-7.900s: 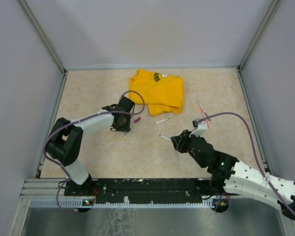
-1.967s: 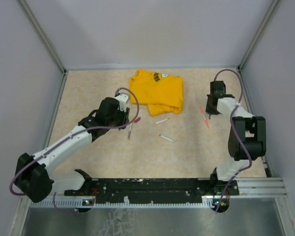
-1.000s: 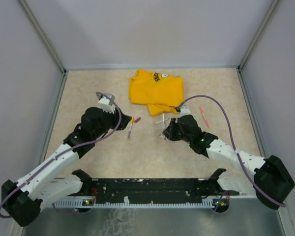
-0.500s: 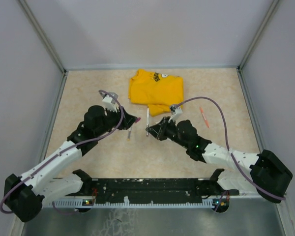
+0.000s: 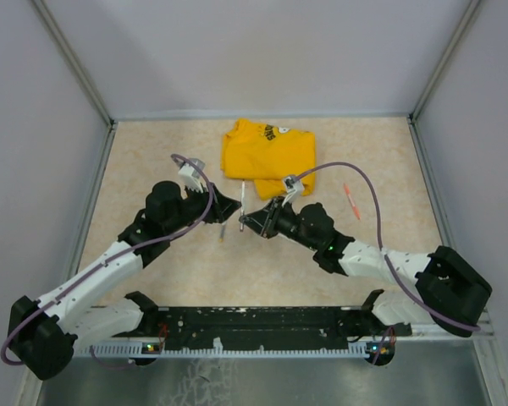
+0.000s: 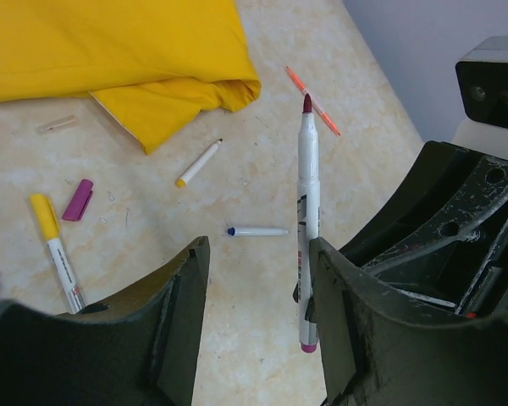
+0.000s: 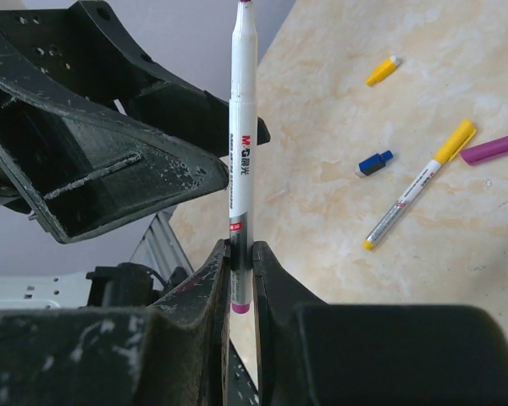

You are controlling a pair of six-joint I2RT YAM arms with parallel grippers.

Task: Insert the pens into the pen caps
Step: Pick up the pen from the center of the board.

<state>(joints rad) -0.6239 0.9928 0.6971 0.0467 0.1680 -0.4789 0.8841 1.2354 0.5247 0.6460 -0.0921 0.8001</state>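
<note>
My right gripper (image 7: 241, 254) pinches a white pen (image 7: 242, 127) near its tail, with the dark red tip pointing away. My left gripper (image 6: 256, 249) is empty, jaws apart, just beside that pen. A magenta cap (image 6: 77, 200) and a blue cap (image 7: 374, 162) lie on the table (image 6: 254, 190).

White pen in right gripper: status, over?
Right gripper shut on white-barrelled pen, tip bare. Left gripper open, empty, alongside it. Magenta plastic cap lies loose. Nothing in the way.
</note>
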